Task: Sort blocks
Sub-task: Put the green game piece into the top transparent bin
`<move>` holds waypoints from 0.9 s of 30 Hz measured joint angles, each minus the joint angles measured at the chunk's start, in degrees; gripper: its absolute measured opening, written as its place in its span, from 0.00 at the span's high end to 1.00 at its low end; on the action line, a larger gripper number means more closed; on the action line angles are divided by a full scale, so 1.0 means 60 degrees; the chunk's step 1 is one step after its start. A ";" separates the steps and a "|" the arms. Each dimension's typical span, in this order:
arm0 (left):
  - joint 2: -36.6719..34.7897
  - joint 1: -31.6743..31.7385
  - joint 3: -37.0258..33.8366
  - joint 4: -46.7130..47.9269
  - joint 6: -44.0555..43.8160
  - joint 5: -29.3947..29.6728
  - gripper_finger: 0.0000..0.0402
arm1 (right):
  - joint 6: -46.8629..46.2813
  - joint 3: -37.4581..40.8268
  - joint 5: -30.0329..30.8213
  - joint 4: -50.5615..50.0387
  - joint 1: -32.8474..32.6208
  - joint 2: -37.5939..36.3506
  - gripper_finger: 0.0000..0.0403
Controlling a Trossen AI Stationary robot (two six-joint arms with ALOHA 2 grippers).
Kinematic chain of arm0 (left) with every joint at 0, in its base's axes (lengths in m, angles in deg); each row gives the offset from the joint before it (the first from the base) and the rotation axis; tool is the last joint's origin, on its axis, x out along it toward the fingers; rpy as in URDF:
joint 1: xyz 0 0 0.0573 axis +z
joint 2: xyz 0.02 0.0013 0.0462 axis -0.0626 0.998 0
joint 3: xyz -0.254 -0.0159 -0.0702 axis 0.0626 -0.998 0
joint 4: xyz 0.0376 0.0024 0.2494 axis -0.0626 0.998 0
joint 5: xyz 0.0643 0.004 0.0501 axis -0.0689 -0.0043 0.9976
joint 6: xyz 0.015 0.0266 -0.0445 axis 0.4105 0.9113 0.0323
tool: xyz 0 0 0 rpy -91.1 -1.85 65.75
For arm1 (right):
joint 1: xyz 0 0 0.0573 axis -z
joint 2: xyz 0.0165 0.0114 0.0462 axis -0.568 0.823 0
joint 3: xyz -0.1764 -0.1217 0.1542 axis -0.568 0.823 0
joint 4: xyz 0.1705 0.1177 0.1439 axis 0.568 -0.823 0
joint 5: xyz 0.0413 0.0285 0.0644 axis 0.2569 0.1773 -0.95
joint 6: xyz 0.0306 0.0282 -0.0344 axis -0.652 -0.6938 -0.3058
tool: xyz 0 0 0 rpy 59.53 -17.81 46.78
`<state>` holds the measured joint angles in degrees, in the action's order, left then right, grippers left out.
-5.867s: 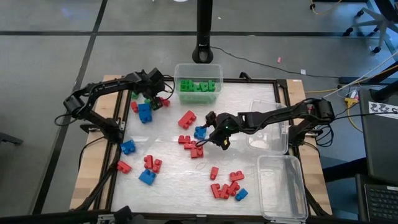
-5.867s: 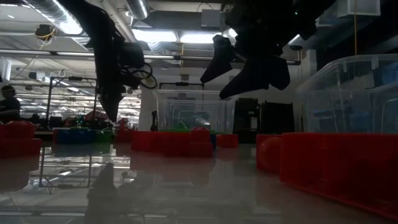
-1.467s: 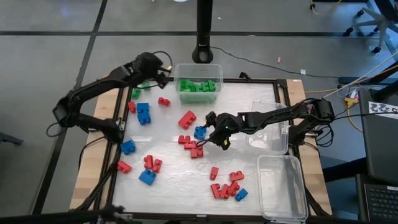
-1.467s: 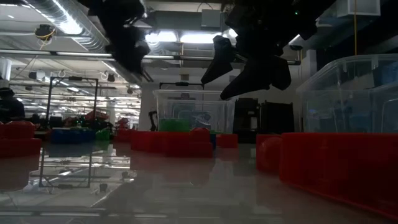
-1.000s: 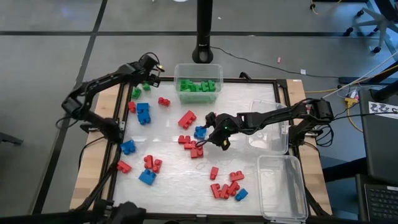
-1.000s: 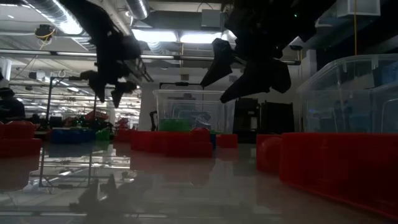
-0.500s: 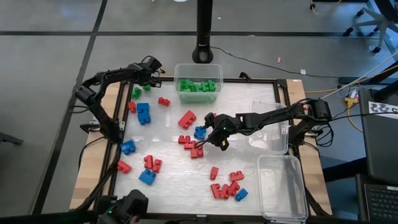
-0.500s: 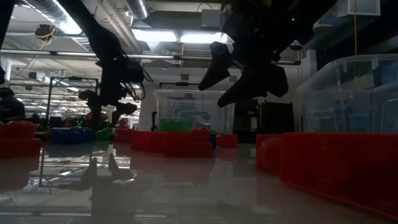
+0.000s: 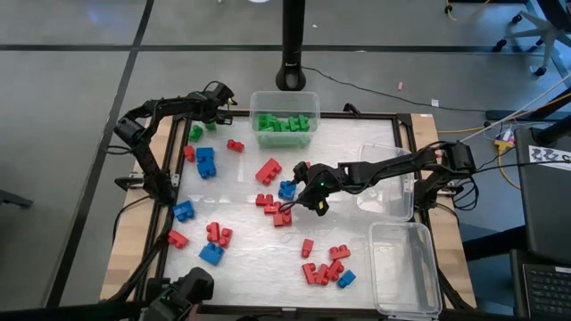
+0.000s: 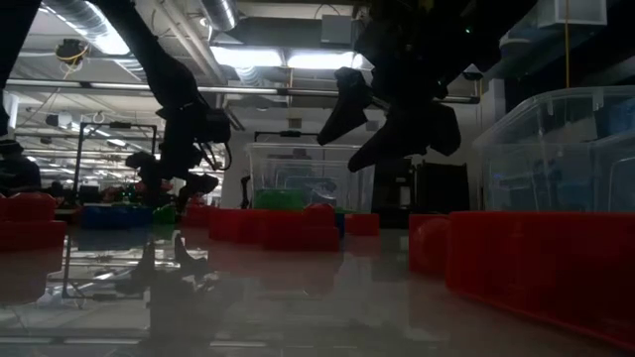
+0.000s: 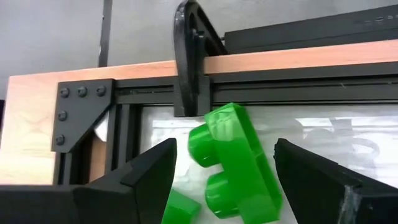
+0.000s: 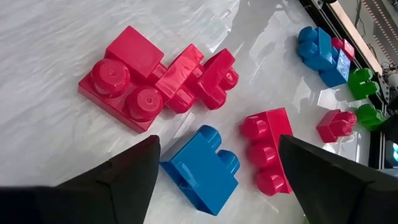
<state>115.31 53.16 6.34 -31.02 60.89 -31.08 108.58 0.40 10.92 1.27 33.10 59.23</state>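
Red, green and blue blocks lie scattered on the white table top. My left gripper (image 9: 214, 109) is open and low over the far left corner. In the left wrist view a green block (image 11: 233, 163) lies on the table between its fingers, which stand either side without touching; a second green block (image 11: 180, 208) lies beside it. My right gripper (image 9: 300, 189) hangs open above mid-table, over a blue block (image 12: 202, 167) flanked by red blocks (image 12: 127, 78). In the low view its fingers (image 10: 342, 109) are well clear of the table.
A clear tub (image 9: 284, 94) with green blocks stands at the far edge, just right of my left gripper. Two empty clear tubs (image 9: 393, 210) (image 9: 407, 305) stand along the right side. The black frame rail (image 11: 298, 78) runs right behind the green block. More blocks (image 9: 326, 267) lie near the front.
My left gripper has come down toward the green blocks in the far left corner and turned a good way, staying open. My right gripper has kept still above the blue block.
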 joint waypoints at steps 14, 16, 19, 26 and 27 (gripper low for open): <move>0.0000 0.1044 -0.0007 -0.0457 -0.0111 -0.2384 0.37 | 0.0000 0.0000 0.0000 0.0084 0.0001 0.0000 0.20; 0.0029 0.1131 -0.0007 -0.0468 0.0006 -0.2822 0.37 | 0.0000 0.0000 -0.0001 0.0097 0.0002 0.0000 0.20; 0.0102 0.1127 -0.0007 -0.0493 0.0403 -0.3310 0.37 | 0.0003 0.0000 0.0002 0.0097 0.0002 0.0000 0.20; 0.0109 0.0703 -0.0007 -0.0454 0.1432 -0.3392 0.37 | 0.0000 -0.0004 0.0002 0.0105 0.0002 0.0000 0.20; 0.0109 0.0653 -0.0007 -0.0433 0.1517 -0.3392 0.37 | 0.0000 -0.0004 0.0002 0.0108 -0.0001 0.0000 0.20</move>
<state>115.96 57.08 6.30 -33.62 69.99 -51.43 108.58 0.37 10.94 1.91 33.09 59.23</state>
